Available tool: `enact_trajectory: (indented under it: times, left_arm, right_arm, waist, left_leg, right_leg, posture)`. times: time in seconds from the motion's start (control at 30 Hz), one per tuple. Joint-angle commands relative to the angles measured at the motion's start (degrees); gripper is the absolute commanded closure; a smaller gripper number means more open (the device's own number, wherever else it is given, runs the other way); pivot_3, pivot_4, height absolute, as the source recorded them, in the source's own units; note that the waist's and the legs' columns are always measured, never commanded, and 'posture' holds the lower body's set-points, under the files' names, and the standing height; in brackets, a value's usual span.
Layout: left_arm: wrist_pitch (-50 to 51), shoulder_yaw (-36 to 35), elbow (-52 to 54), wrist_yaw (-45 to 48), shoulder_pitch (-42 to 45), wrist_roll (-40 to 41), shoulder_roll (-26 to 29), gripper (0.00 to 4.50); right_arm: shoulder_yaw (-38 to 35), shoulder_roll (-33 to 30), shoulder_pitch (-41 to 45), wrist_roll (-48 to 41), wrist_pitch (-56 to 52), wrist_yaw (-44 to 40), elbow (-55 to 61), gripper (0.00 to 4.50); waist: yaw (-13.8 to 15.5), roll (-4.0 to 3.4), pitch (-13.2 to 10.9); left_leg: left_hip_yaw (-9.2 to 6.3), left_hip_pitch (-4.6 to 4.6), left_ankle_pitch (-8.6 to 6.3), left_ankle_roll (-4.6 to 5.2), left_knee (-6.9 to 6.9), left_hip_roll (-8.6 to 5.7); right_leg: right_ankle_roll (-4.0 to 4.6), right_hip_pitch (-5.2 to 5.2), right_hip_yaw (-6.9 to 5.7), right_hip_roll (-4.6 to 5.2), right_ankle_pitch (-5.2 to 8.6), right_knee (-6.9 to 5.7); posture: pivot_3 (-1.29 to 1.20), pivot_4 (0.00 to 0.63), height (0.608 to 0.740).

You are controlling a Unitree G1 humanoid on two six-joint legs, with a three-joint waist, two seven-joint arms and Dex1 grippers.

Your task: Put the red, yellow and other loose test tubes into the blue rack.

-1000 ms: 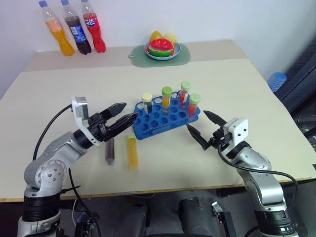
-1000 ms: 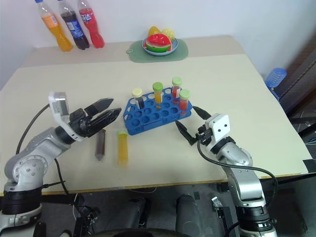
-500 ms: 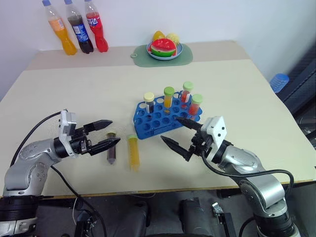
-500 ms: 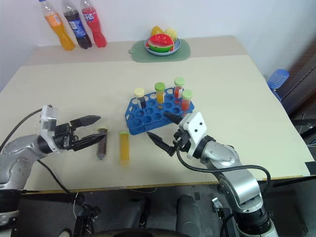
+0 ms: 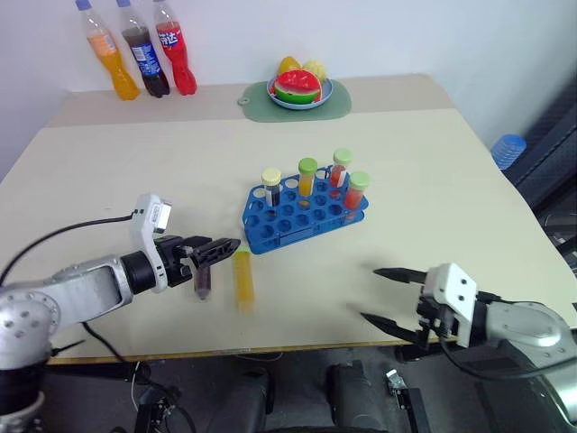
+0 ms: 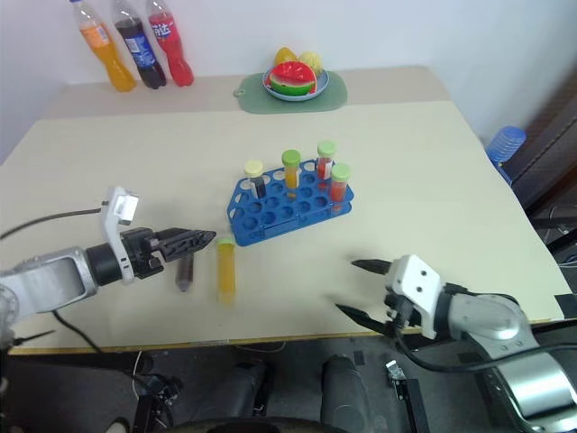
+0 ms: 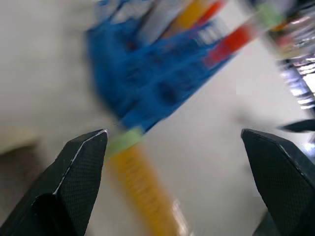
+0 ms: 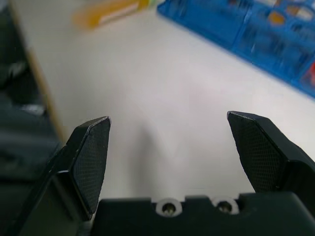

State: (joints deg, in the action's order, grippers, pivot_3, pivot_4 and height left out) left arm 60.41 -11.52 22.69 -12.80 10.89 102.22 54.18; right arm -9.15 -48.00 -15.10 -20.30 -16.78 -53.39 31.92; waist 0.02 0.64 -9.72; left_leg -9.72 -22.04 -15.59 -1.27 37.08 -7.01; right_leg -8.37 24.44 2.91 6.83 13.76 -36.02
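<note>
The blue rack point(image 5: 297, 219) stands mid-table and holds several capped tubes, two of them red point(image 5: 340, 169). In front of it to the left lie two loose tubes: a yellow tube point(image 5: 242, 280) with a green cap and, beside it, a dark brown tube point(image 5: 202, 278). My left gripper point(image 5: 224, 249) is open and hovers low over the brown tube's top end, pointing at the yellow tube's cap point(image 7: 124, 140). My right gripper point(image 5: 371, 294) is open and empty near the table's front edge, well right of the loose tubes. The rack point(image 8: 266, 34) lies ahead of it.
Three drink bottles point(image 5: 144, 56) stand at the back left corner. A plate of toy fruit point(image 5: 299, 88) sits on a green mat at the back. A blue-capped jug point(image 5: 507, 149) stands off the table's right side. Bare tabletop lies between the two grippers.
My right gripper has pulled back from just in front of the rack to the table's front edge. My left gripper has rolled and reached right, over the brown tube's top.
</note>
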Motion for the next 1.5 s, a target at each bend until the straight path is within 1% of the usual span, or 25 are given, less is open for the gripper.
enact_trajectory:
  times: [0.03, 0.07, 0.13, 0.17, 0.23, 0.37, 0.47, 0.63, 0.8, 0.87, 1.07, 1.17, 1.33, 1.43, 1.5]
  left_arm:
    - [-2.61, 5.3, 0.67, -12.2, 2.58, 10.78, 2.03, 0.0]
    - [-3.54, 5.58, 1.43, -14.13, 2.62, 10.78, 1.4, 0.0]
    - [-3.33, 7.17, 3.0, -14.94, 2.28, 10.78, 2.77, 0.0]
    - [-4.58, 7.62, 3.51, -17.71, 2.54, 10.78, 1.68, 0.0]
    - [-4.35, 8.97, 2.63, -19.17, 3.46, 10.78, 0.56, 0.0]
    - [-5.56, 11.24, 1.35, -27.1, 7.18, 10.78, -5.07, 0.0]
    - [-4.6, 12.6, -1.5, -33.9, 10.51, 10.78, -10.74, 0.0]
    - [-2.86, 12.0, -5.0, -43.54, 13.33, 10.78, -19.94, 0.0]
    - [0.36, 11.39, -7.25, -48.79, 14.27, 10.78, -24.24, 0.0]
    - [2.85, 11.0, -9.41, -48.17, 15.37, 10.78, -25.01, 0.0]
    - [11.88, 11.72, -19.74, -44.76, 21.2, 10.78, -21.71, 0.0]
    - [15.63, 13.35, -24.93, -43.55, 24.23, 10.78, -20.47, 0.0]
    - [22.31, 17.42, -35.33, -38.72, 30.86, 10.78, -20.34, 0.0]
    - [29.92, 24.6, -43.65, -26.28, 38.31, 10.78, -15.89, 0.0]
    - [31.91, 31.14, -46.1, -18.19, 42.23, 10.78, -12.01, 0.0]
  right_arm:
    - [-3.49, -0.71, 0.13, 0.48, 3.62, -1.16, -1.58, 0.33]
    - [-3.79, -0.58, 0.3, 0.42, 3.82, -1.07, -1.98, 0.33]
    - [-3.69, -0.12, 0.47, 0.43, 4.28, -0.94, -2.69, 0.33]
    - [-3.29, 0.13, 0.32, 0.6, 4.6, -0.9, -2.83, 0.33]
    - [-2.51, 0.36, -0.11, 1.11, 5.79, -1.25, -2.86, 0.33]
    - [-3.12, 0.34, -1.28, 0.7, 7.29, -2.34, -2.75, 0.33]
    - [-4.36, -0.22, -2.25, 0.22, 8.0, -3.31, -2.45, 0.33]
    - [-7.01, -0.51, -3.69, 0.08, 10.15, -4.54, -2.29, 0.33]
    - [-9.64, 0.95, -1.72, -2.39, 9.57, -2.77, -1.07, 0.33]
    - [-9.42, 1.43, -1.01, -1.96, 10.43, -2.14, -0.7, 0.33]
    - [-8.25, 1.98, -0.46, -1.43, 9.89, -0.86, 0.48, 0.33]
    - [-8.17, 2.15, -0.23, -1.75, 9.5, -0.33, 1.07, 0.33]
    - [-8.2, 2.02, -0.04, -2.04, 8.57, 0.26, 1.9, 0.33]
    - [-9.23, 2.17, -1.19, -2.14, 8.34, 0.58, 2.7, 0.33]
    - [-9.85, 2.36, -2.1, -2.18, 8.21, 0.86, 3.31, 0.33]
  waist:
    - [0.5, -0.02, 0.0]
    - [0.6, -0.02, 0.0]
    - [0.76, 0.0, -0.01]
    - [0.8, 0.0, -0.01]
    - [0.86, 0.0, -0.01]
    - [1.39, 0.03, -0.02]
    - [2.3, 0.03, -0.02]
    - [2.4, 0.12, -0.03]
    - [2.34, 0.12, -0.03]
    - [2.4, 0.16, -0.02]
    - [2.36, 0.16, -0.01]
    - [2.33, 0.15, -0.01]
    - [2.51, 0.16, 0.02]
    - [2.41, 0.16, 0.02]
    - [2.15, 0.18, 0.0]
  left_leg:
    - [0.04, 0.01, 0.0, 0.0, 0.01, -0.02]
    - [0.05, 0.03, 0.0, 0.0, 0.0, -0.02]
    - [0.06, 0.03, -0.03, -0.05, -0.03, -0.01]
    - [0.06, 0.01, -0.04, -0.06, -0.03, 0.0]
    - [0.08, 0.0, -0.04, -0.06, -0.03, -0.01]
    - [0.09, 0.0, -0.04, -0.06, 0.03, -0.02]
    - [0.11, 0.0, -0.04, -0.06, 0.05, -0.02]
    - [0.13, 0.0, -0.04, -0.07, 0.08, -0.03]
    - [0.14, 0.02, 0.13, -0.35, 0.07, -0.01]
    - [0.14, 0.02, 0.13, -0.36, 0.08, -0.02]
    - [0.13, 0.02, 0.16, -0.41, 0.08, -0.05]
    - [0.13, 0.02, 0.16, -0.41, 0.08, -0.05]
    - [0.1, 0.05, 0.18, -0.44, 0.09, -0.08]
    - [0.09, 0.05, 0.18, -0.44, 0.09, -0.12]
    - [0.11, 0.04, 0.18, -0.44, 0.07, -0.22]
  right_leg:
    - [0.0, -0.01, 0.02, 0.01, 0.0, 0.01]
    - [0.0, -0.02, 0.02, 0.01, 0.0, 0.01]
    - [0.01, 0.0, 0.02, 0.0, 0.01, 0.0]
    - [0.02, 0.02, 0.02, -0.02, 0.01, 0.0]
    - [0.02, 0.02, 0.03, -0.01, 0.01, 0.01]
    - [0.02, -0.02, 0.04, 0.0, 0.01, 0.03]
    - [0.02, -0.02, 0.04, 0.0, 0.0, 0.03]
    - [0.01, -0.02, 0.07, 0.0, -0.01, 0.03]
    - [0.01, -0.01, 0.07, -0.03, -0.01, -0.01]
    - [0.01, -0.01, 0.07, -0.03, -0.01, -0.01]
    - [0.01, -0.01, 0.07, -0.03, -0.01, -0.03]
    - [0.01, 0.0, 0.07, -0.03, -0.01, -0.03]
    - [0.0, -0.04, 0.06, -0.03, -0.01, -0.06]
    - [0.0, -0.04, 0.05, -0.03, -0.01, -0.05]
    - [-0.01, -0.02, 0.05, -0.04, 0.0, -0.06]
  posture:
    - [0.0, 0.15, 0.74]
    - [0.0, 0.15, 0.74]
    - [0.0, 0.15, 0.74]
    - [0.0, 0.15, 0.74]
    - [0.0, 0.15, 0.74]
    - [0.0, 0.15, 0.74]
    - [0.0, 0.15, 0.74]
    - [0.0, 0.15, 0.74]
    - [0.0, 0.15, 0.74]
    - [0.0, 0.15, 0.74]
    - [0.0, 0.15, 0.74]
    - [0.0, 0.15, 0.74]
    - [0.0, 0.15, 0.74]
    - [0.0, 0.15, 0.74]
    - [0.0, 0.15, 0.74]
